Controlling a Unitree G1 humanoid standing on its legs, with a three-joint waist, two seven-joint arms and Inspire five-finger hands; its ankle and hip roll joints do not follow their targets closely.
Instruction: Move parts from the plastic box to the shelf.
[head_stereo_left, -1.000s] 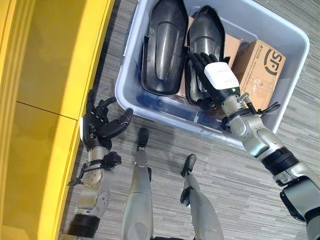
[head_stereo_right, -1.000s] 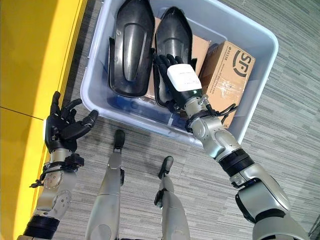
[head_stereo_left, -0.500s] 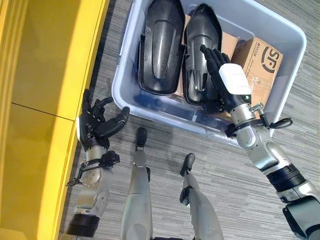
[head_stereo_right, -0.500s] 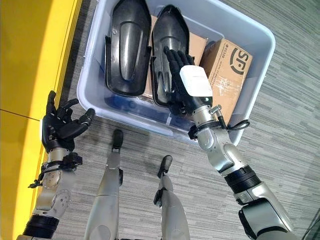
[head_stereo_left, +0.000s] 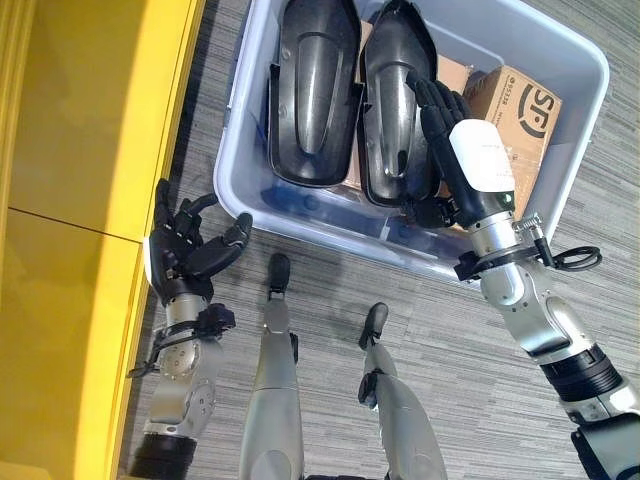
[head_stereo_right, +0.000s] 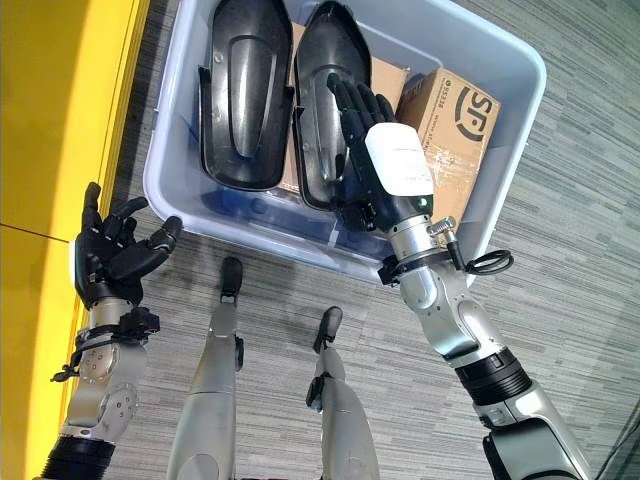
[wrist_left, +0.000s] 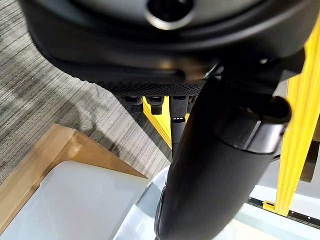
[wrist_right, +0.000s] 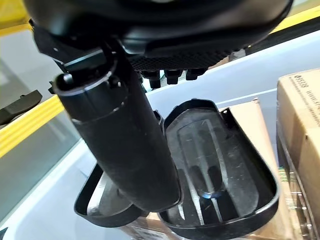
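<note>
Lengthwise, two black parts (head_stereo_left: 350, 100) lie side by side in the plastic box (head_stereo_left: 575, 150).

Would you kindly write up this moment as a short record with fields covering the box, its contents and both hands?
container: plastic box, pale blue-grey, on grey carpet
contents: two black moulded parts side by side, left black part and right black part; cardboard box at the robot's right end
right hand: open, fingers straight, over the right black part, holding nothing
left hand: open, outside the plastic box, beside the yellow shelf
parts on shelf: a black part seen
</note>
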